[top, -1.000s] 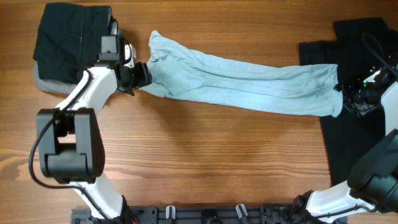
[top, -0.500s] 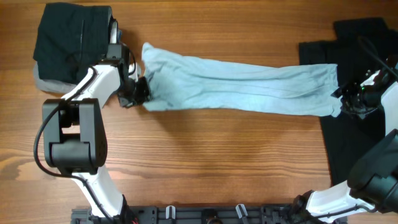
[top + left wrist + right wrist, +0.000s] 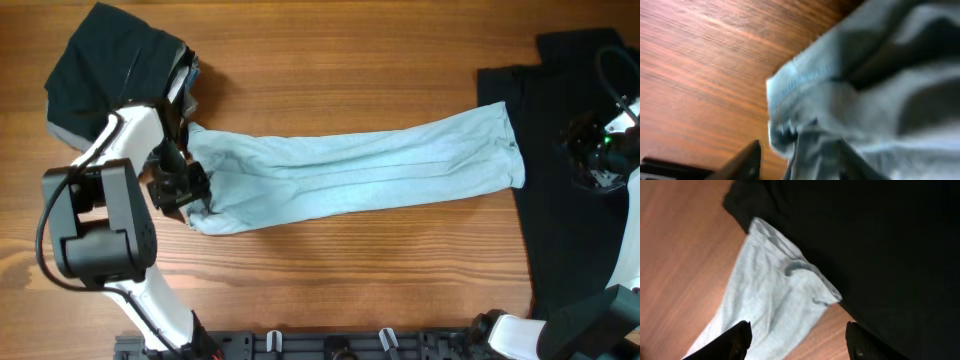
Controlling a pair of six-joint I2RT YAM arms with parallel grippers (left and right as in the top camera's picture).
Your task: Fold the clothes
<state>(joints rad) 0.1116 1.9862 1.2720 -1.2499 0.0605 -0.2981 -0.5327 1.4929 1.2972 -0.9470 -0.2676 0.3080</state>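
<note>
Left hand (image 3: pixel 193 196) partly open at light-blue T-shirt (image 3: pixel 360 170), right hand (image 3: pixel 799 342) spread over black T-shirt (image 3: pixel 880 240)

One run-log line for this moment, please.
left gripper: partly open at light-blue T-shirt end | right gripper: open, above black T-shirt | light-blue T-shirt: bunched lengthwise across table, unfolded

- I can read no text, label, brand, number or sign in any of my 3 views.
- The pale blue T-shirt (image 3: pixel 350 170) shows me plain fabric only.
- The black T-shirt (image 3: pixel 555 220) is too dark for me to make out any marking on it.
</note>
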